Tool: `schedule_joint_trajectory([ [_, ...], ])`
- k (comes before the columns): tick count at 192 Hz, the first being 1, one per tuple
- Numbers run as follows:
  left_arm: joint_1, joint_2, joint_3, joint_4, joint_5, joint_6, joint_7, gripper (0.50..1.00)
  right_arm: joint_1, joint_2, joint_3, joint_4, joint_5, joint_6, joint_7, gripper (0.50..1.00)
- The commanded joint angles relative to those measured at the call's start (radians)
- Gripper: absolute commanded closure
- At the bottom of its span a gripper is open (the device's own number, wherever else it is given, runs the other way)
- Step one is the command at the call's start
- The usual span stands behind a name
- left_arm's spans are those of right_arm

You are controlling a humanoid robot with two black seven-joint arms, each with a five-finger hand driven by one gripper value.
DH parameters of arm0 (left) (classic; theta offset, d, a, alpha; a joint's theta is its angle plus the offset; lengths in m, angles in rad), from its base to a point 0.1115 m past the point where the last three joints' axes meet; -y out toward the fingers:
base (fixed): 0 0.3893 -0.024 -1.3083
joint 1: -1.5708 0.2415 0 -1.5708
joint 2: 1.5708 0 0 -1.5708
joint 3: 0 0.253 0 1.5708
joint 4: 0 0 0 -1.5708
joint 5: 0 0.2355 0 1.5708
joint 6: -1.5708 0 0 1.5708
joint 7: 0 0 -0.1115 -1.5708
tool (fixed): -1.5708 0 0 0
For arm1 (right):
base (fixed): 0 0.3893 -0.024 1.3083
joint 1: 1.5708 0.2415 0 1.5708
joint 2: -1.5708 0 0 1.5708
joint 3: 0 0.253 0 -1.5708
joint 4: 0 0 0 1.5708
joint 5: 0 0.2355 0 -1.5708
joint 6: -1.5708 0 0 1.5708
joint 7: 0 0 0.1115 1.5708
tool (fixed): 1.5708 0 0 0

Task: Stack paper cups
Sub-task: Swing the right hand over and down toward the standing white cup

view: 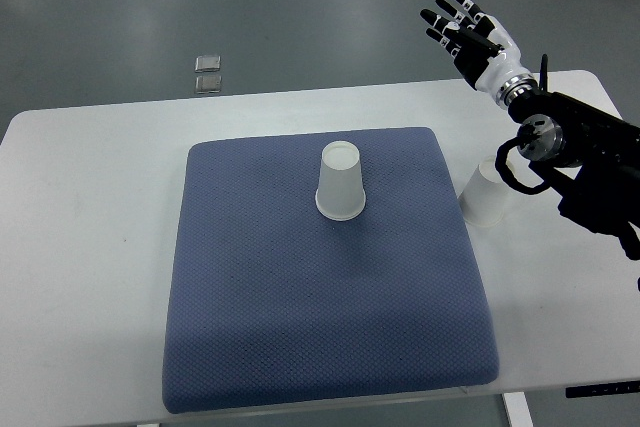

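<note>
Two paper cups (340,182) (484,195), one mat (320,347); right hand (468,35) fingers spread, empty.

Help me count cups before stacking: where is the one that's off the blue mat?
In the top view, the second paper cup stands upside down on the white table, just off the blue mat's right edge, under the right arm.

No legible text, labels, brand marks, numbers or signs in the top view. Paper cup on the mat (339,182): plain white, no print. Second cup at 3 o'clock of the mat (485,194): plain white, partly hidden by the arm. Blue mat (330,277) and tabletop (90,207): unmarked. Two small squares on the floor at 11 o'clock (208,73): too small to read.
</note>
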Motion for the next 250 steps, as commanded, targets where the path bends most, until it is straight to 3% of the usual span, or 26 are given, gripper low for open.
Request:
schedule_joint_trajectory([
  [1,0.0,0.0,0.0,0.0,0.0,0.0,0.0,0.5,0.009,-0.004,-0.002,0.002,-0.002,0.002,-0.002,0.587],
  [82,0.0,0.0,0.0,0.0,-0.001,0.0,0.0,0.5,0.065,-0.061,-0.019,0.011,-0.124,-0.001,-0.009,0.587],
  [138,0.0,0.0,0.0,0.0,0.0,0.0,0.0,0.5,0.089,-0.137,-0.026,0.017,-0.456,0.019,-0.012,0.587],
  [189,0.0,0.0,0.0,0.0,0.0,0.0,0.0,0.5,0.13,-0.257,-0.14,0.135,-0.73,0.043,-0.012,0.589],
  [250,0.0,0.0,0.0,0.0,-0.001,0.0,0.0,0.5,0.229,-0.37,-0.33,0.206,-0.925,0.181,-0.009,0.589],
])
